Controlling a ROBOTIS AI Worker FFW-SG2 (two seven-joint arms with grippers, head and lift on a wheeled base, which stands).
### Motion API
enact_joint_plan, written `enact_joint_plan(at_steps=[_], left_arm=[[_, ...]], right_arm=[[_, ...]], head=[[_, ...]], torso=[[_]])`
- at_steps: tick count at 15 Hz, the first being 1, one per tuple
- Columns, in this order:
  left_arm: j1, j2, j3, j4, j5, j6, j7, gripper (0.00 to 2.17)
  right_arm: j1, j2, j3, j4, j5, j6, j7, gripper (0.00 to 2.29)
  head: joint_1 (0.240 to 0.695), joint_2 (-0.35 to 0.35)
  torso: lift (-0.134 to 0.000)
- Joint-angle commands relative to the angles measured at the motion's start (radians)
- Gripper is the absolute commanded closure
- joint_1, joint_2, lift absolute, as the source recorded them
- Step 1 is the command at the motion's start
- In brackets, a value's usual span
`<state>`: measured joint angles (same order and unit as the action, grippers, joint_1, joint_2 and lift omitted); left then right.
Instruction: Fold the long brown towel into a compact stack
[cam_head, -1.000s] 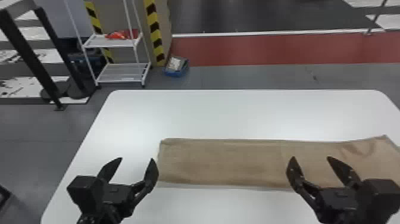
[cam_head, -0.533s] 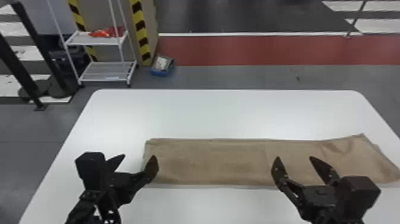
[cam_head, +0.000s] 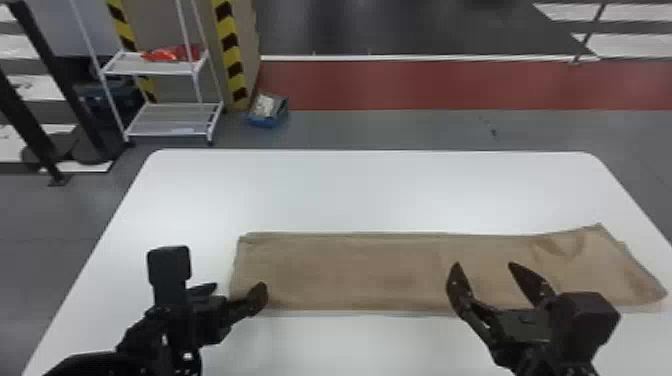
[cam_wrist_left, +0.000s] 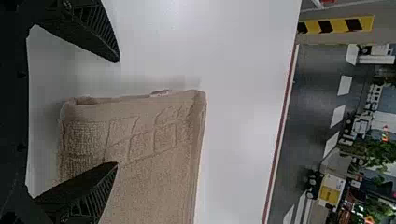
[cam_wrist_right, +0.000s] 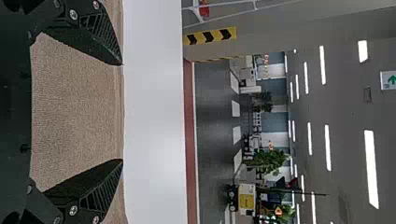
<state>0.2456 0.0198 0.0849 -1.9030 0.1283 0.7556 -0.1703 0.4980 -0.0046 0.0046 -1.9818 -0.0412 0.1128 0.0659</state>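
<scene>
One left pincer (cam_head: 237, 287) | one right pincer (cam_head: 483, 266) | one brown towel (cam_head: 350, 270) | one table (cam_head: 360, 190)

No wording can be read. A green arrow (cam_wrist_right: 391, 80) is shown on a white sign (cam_wrist_right: 383, 75) by the ceiling (cam_wrist_right: 348, 105); yellow-and-black warning stripes (cam_head: 229, 40) are borne by a panel (cam_head: 155, 25).

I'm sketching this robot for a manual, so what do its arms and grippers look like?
The left gripper and right gripper are both black, with tapering, pointed fingers that have ribbed, slatted sides. Silver screws sit near the finger bases. Each gripper carries a boxy black block. The left arm is black and rounded.
</scene>
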Motion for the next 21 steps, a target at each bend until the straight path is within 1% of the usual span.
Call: enact_joint_plan(at_steps=[1, 2, 3, 4, 5, 7, 8, 10, 12, 15, 16, 17, 18, 19, 20, 21], left_arm=[[-0.005, -0.001, -0.001, 0.002, 0.007, 0.023, -0.014, 0.15], [-0.008, -0.003, -0.001, 0.002, 0.019, 0.026, -0.023, 0.20], [-0.009, -0.003, 0.001, 0.002, 0.030, 0.026, -0.035, 0.30], [-0.014, -0.001, 0.001, 0.001, 0.027, 0.029, -0.066, 0.56], [-0.020, -0.003, 0.001, 0.002, 0.025, 0.029, -0.083, 0.90], [-0.025, -0.003, 0.001, 0.001, 0.024, 0.029, -0.092, 1.80], [-0.025, -0.003, 0.001, -0.004, 0.022, 0.035, -0.090, 2.16], [-0.026, -0.001, 0.009, -0.008, 0.014, 0.048, -0.098, 2.15], [-0.034, -0.001, 0.042, -0.007, 0.014, 0.060, -0.120, 2.15], [-0.085, 0.008, 0.176, -0.007, 0.007, 0.130, -0.179, 2.15], [-0.103, 0.011, 0.230, 0.001, 0.005, 0.143, -0.189, 2.15], [-0.115, 0.019, 0.265, 0.002, -0.002, 0.146, -0.195, 2.15], [-0.134, 0.023, 0.308, 0.008, -0.012, 0.167, -0.202, 2.15], [-0.158, 0.028, 0.343, 0.010, -0.021, 0.238, -0.213, 2.15], [-0.169, 0.029, 0.366, 0.001, -0.019, 0.275, -0.216, 2.15], [-0.173, 0.035, 0.374, -0.044, -0.010, 0.333, -0.219, 2.15]], right_arm=[[-0.003, 0.005, 0.000, 0.006, 0.000, 0.000, 0.000, 0.16], [-0.004, 0.005, 0.000, 0.006, 0.000, 0.000, 0.000, 0.16], [-0.003, 0.005, 0.000, 0.006, 0.000, 0.000, 0.000, 0.16], [-0.003, 0.005, 0.000, 0.006, 0.000, 0.000, 0.000, 0.16], [-0.003, 0.005, 0.000, 0.006, -0.002, 0.000, 0.000, 0.16], [-0.003, 0.005, 0.000, 0.005, -0.011, 0.000, 0.000, 0.16], [-0.003, 0.005, 0.000, 0.005, -0.011, 0.000, 0.000, 0.16], [-0.003, 0.005, 0.000, 0.005, -0.011, 0.000, 0.000, 0.16], [-0.003, 0.005, 0.000, 0.005, -0.012, 0.006, 0.000, 0.16], [0.001, 0.005, -0.008, 0.001, -0.017, 0.009, 0.000, 0.16], [-0.001, 0.005, -0.011, 0.001, -0.019, 0.009, 0.000, 0.16], [-0.001, 0.005, -0.012, 0.001, -0.020, 0.012, 0.000, 0.16], [-0.004, 0.005, -0.015, 0.001, -0.023, 0.012, 0.000, 0.16], [-0.004, 0.005, -0.020, 0.001, -0.023, 0.012, 0.000, 0.16], [-0.004, 0.005, -0.023, 0.003, -0.025, 0.015, -0.001, 0.16], [-0.004, 0.005, -0.032, 0.003, -0.029, 0.012, -0.001, 0.16]], head=[[0.695, 0.014], [0.695, 0.011], [0.695, 0.007], [0.695, 0.002], [0.695, -0.003], [0.695, -0.014], [0.695, -0.019], [0.695, -0.018], [0.695, -0.014], [0.695, 0.008], [0.695, 0.022], [0.695, 0.042], [0.695, 0.088], [0.695, 0.113], [0.695, 0.137], [0.695, 0.156]], torso=[[-0.092], [-0.092], [-0.092], [-0.092], [-0.092], [-0.092], [-0.092], [-0.092], [-0.092], [-0.092], [-0.092], [-0.092], [-0.092], [-0.092], [-0.092], [-0.092]])
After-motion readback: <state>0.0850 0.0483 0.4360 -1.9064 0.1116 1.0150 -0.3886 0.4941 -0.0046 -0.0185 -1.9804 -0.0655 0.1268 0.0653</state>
